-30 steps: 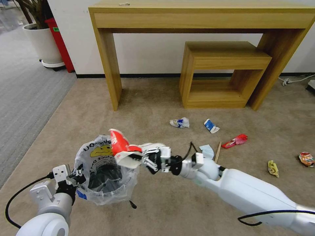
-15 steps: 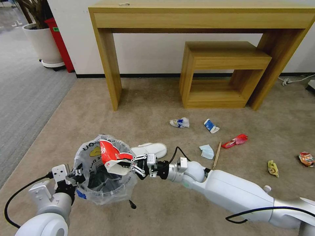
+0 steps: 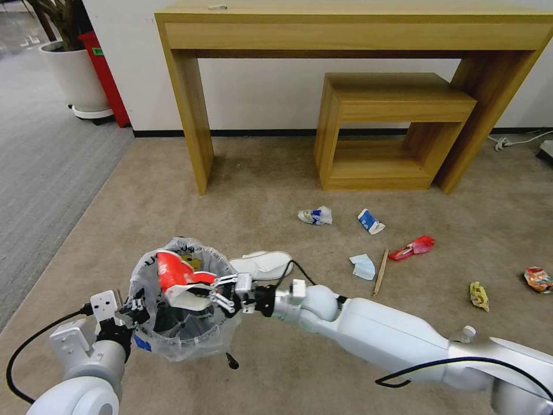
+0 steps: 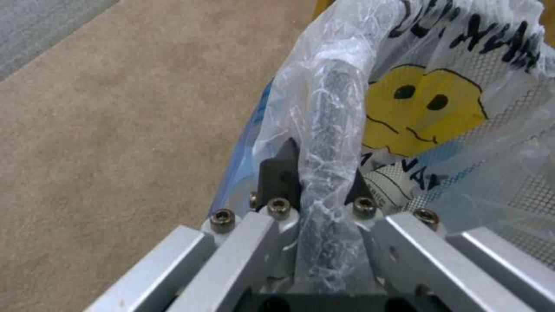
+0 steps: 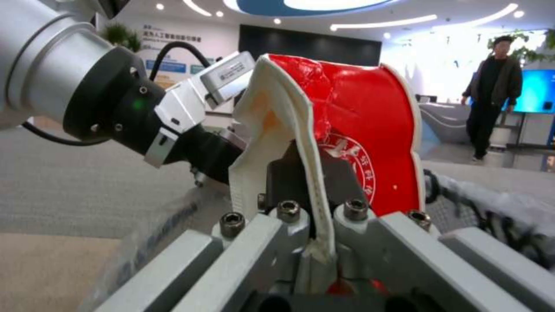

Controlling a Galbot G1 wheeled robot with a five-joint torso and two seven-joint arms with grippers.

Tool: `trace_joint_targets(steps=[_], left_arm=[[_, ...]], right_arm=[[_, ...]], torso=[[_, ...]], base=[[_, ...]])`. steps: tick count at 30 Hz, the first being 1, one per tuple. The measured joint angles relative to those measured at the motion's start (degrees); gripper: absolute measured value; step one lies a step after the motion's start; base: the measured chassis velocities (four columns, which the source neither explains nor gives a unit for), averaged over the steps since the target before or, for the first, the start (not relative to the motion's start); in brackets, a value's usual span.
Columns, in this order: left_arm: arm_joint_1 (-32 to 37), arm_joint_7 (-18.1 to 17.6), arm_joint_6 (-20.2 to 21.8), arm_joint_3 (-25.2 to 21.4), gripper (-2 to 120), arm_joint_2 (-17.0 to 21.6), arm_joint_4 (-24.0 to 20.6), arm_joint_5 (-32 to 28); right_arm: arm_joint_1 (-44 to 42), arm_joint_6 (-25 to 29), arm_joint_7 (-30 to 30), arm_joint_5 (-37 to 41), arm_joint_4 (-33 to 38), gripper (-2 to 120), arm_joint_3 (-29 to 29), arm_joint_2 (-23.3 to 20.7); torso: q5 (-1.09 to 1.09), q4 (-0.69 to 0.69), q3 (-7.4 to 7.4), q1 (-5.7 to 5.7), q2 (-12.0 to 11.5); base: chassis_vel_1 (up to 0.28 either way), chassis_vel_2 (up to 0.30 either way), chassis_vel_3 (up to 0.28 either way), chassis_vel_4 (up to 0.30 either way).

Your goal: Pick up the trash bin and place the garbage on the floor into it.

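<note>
- beige carpet [image 3: 259,173] covers the floor before a white wall; a grey carpet strip and a white planter [image 3: 75,75] lie at far left, a tall wooden console table [image 3: 351,26] and a low wooden stool [image 3: 391,129] stand against the wall.
- left gripper [image 3: 133,308], low at the near left, reaches forward from a bent arm; its jaws are clamped on the near-left rim of the trash bin [image 3: 184,340]. in the left wrist view the dark fingers [image 4: 280,175] pinch the bag-wrapped rim [image 4: 327,130], the yellow smiley just beyond.
- trash bin: upright, mouth facing up, held by the left gripper above the carpet; clear bag draped over its rim.
- red-white paper cup [image 3: 175,276]: crushed, inside the bin's mouth, long axis running roughly left to right, red body toward the left, white rim toward the right gripper.
- right gripper [image 3: 216,291], arm stretched leftward and nearly level across the foreground, jaws pressed together on the cup's flattened white rim [image 5: 315,173].
- white slippers [image 3: 265,264]: flat on the carpet just behind the right wrist.
- further right on the carpet, well apart: a crumpled white-blue wrapper [image 3: 315,215], blue-white carton [image 3: 370,221], blue mask [image 3: 363,266], wooden stick [image 3: 381,272] lying near-to-far, red wrapper [image 3: 412,248], yellow wrapper [image 3: 479,296], crushed can [image 3: 539,279].
</note>
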Motion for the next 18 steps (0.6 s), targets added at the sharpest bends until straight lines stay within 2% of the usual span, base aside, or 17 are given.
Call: trace_joint_targets(steps=[5, 9, 11, 13, 15, 17, 18], left_arm=[[0.2, 0.0, -0.1, -0.3, 2, -0.1, -0.2, 0.0], [0.2, 0.0, -0.1, -0.4, 2, -0.1, -0.4, 0.0], [0.2, 0.0, -0.1, -0.4, 2, -0.1, -0.4, 0.0], [0.3, 0.1, -0.1, -0.4, 2, -0.3, -0.5, 0.0], [0.3, 0.1, -0.1, -0.5, 2, -0.3, -0.5, 0.0], [0.3, 0.1, -0.1, -0.4, 2, -0.3, -0.5, 0.0], [0.3, 0.1, -0.1, -0.4, 2, -0.3, -0.5, 0.0]], right_arm=[[-0.1, -0.3, 0.2, -0.8, -0.4, 1, -0.4, 0.8], [-0.5, -0.5, 0.3, -1.4, -0.4, 16, -0.3, 0.0], [-0.6, -0.5, 0.3, -1.4, -0.4, 17, -0.3, -0.1], [-0.9, -0.7, 0.3, -1.6, -0.3, 31, 0.0, -0.7], [-1.0, -0.7, 0.3, -1.6, -0.2, 33, 0.0, -0.8], [-1.3, -0.7, 0.6, -1.7, 0.0, 44, 0.3, -1.0], [-1.3, -0.7, 0.6, -1.7, 0.0, 44, 0.3, -1.0]], torso=[[0.00, -0.01, 0.00, 0.00, 0.0], [0.00, -0.01, 0.00, 0.00, 0.0], [0.00, -0.02, 0.00, 0.00, 0.0], [0.01, -0.02, 0.00, 0.00, 0.0], [0.01, -0.02, 0.00, 0.00, 0.0], [0.01, -0.02, 0.00, 0.00, 0.0], [0.01, -0.02, 0.00, 0.00, 0.0]], base=[[0.000, 0.000, 0.000, 0.000], [0.000, 0.000, 0.000, 0.000], [0.000, 0.000, 0.000, 0.000], [0.000, 0.000, 0.000, 0.000], [0.000, 0.000, 0.000, 0.000], [0.000, 0.000, 0.000, 0.000], [0.000, 0.000, 0.000, 0.000]])
